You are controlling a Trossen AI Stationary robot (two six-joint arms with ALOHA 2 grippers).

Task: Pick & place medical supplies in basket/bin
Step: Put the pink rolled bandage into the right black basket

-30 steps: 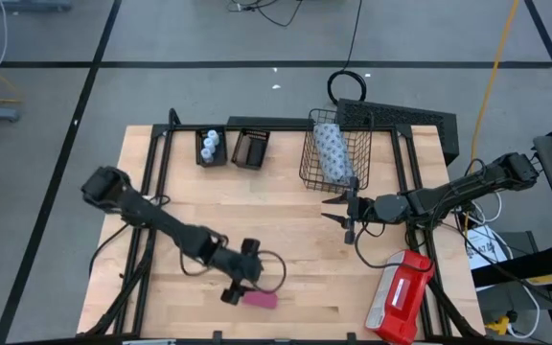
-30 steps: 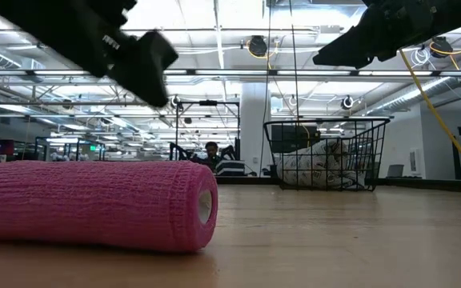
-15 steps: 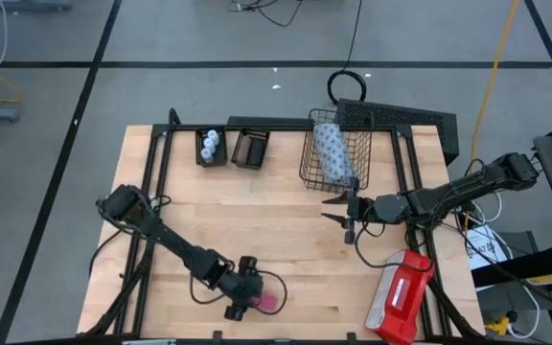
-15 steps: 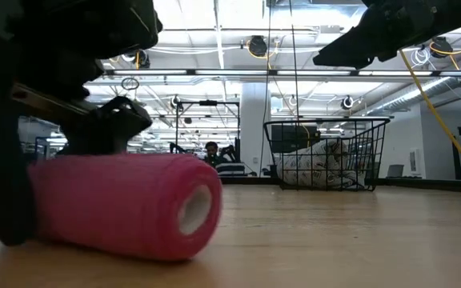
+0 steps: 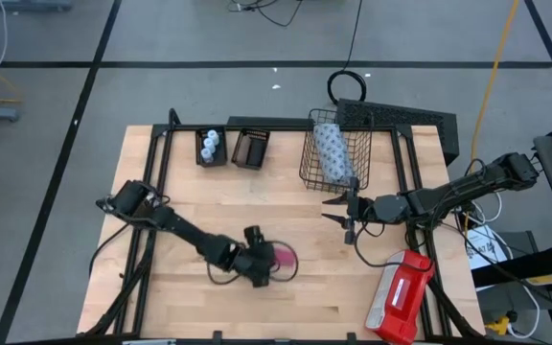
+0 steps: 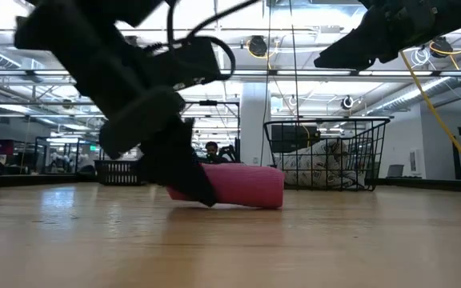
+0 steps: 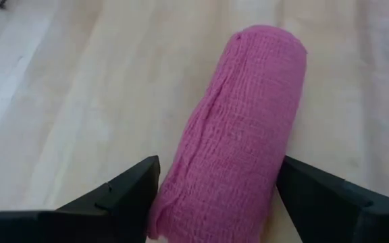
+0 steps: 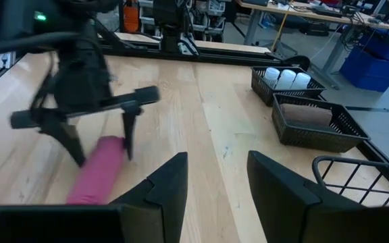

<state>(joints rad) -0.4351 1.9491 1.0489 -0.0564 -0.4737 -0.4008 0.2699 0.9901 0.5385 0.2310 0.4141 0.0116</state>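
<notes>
High view: 1 pink roll [image 5: 285, 259] in left pincer [image 5: 270, 264], fingers apart; 3 vials [image 5: 210, 142].

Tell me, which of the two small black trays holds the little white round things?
The small tray farther from the wire basket holds the white vials. The tray beside it, nearer the basket, holds something brown instead.

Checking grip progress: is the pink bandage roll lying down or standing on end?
Lying down. The pink bandage roll rests lengthwise on the table, between the left pincer's open fingers.
</notes>
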